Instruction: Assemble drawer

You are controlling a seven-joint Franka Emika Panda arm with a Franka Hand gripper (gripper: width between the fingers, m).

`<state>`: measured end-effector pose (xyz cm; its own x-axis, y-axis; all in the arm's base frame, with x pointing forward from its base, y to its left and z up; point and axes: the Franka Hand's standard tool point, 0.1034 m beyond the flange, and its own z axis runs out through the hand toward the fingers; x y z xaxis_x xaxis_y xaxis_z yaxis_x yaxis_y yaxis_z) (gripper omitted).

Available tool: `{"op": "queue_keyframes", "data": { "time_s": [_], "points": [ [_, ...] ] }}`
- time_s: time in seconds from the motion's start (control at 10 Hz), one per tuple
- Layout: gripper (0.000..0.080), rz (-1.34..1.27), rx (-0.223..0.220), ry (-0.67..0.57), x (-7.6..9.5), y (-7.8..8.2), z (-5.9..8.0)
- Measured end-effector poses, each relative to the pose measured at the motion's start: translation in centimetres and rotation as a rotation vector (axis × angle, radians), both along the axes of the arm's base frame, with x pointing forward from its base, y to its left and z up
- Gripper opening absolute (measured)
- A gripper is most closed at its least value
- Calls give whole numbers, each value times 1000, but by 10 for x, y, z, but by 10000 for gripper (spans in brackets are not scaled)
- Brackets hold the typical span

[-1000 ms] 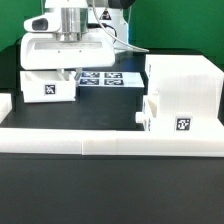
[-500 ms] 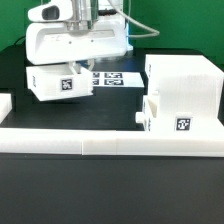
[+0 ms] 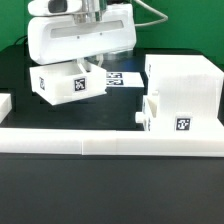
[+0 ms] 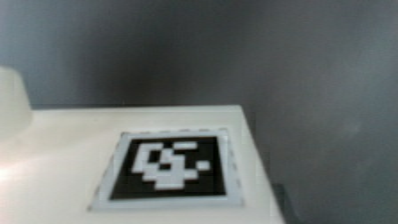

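My gripper (image 3: 88, 66) hangs under the big white hand and is shut on a small white drawer tray (image 3: 62, 86), holding it off the table, tilted, its tag facing the camera. My fingertips are hidden by the tray wall. The tall white casing (image 3: 185, 72) stands at the exterior view's right. A second tray (image 3: 168, 112) with a tag sits partly in its lower slot, its knob (image 3: 140, 118) pointing to the exterior view's left. The wrist view shows the held tray's white face and tag (image 4: 169, 166) close up, with no fingers visible.
A long low white wall (image 3: 110, 141) runs across the front. The marker board (image 3: 122, 78) lies flat behind the held tray, partly covered by it. A small white piece (image 3: 4, 103) shows at the exterior view's left edge.
The gripper has lifted the tray off the table and carried it toward the exterior view's right, nearer the casing. The tray is now tilted. The casing and second tray have not moved.
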<state>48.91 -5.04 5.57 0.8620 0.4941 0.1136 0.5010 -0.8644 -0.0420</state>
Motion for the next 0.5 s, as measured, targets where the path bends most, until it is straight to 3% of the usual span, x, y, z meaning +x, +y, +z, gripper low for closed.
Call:
{"op": "queue_keyframes", "data": {
  "time_s": [0.3, 0.5],
  "points": [
    [41, 205, -20, -16, 0, -1, -1],
    [41, 429, -41, -17, 12, 1, 0]
  ]
}}
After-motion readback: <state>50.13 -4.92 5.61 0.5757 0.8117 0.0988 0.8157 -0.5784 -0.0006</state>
